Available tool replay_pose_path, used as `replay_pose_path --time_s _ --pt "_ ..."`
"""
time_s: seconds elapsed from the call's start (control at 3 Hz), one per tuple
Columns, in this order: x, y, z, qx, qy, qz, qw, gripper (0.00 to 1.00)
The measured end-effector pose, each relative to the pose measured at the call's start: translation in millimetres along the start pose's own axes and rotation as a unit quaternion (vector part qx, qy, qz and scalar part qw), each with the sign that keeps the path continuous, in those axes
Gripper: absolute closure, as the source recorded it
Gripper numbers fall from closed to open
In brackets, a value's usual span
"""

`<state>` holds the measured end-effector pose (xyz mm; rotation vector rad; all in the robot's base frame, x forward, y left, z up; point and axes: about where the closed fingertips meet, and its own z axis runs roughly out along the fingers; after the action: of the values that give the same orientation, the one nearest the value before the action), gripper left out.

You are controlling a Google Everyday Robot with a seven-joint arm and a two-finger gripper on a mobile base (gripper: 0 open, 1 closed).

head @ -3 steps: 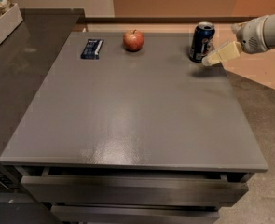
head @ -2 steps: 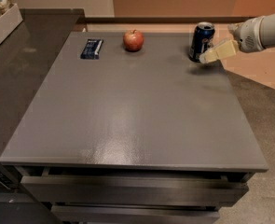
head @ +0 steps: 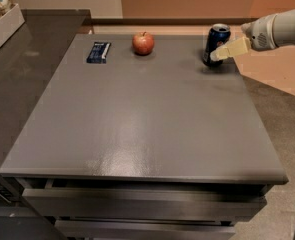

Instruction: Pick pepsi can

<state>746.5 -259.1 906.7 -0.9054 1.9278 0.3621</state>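
Note:
The pepsi can point(head: 216, 43), dark blue with a silver top rim, stands upright at the far right corner of the grey table point(head: 137, 114). My gripper point(head: 220, 53) reaches in from the right on a white arm point(head: 279, 30). Its cream-coloured tip lies across the can's lower right side, at or very close to it. The can stands on the table.
A red apple point(head: 143, 43) sits at the far middle of the table. A flat dark blue packet point(head: 98, 52) lies to its left. A dark counter point(head: 22, 79) adjoins the table's left side, with a white box point(head: 2, 24) of snacks on it. Drawers point(head: 137, 204) sit below the table's front edge.
My gripper has moved a little to the left, closer onto the can's side. The can, apple and packet have not moved.

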Motion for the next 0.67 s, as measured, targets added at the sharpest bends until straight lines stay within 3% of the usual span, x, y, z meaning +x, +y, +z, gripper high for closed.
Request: replay_pose_path --time_s 0.67 --pt "-5 -7 22 -0.009 0.011 0.009 0.9999 0.00"
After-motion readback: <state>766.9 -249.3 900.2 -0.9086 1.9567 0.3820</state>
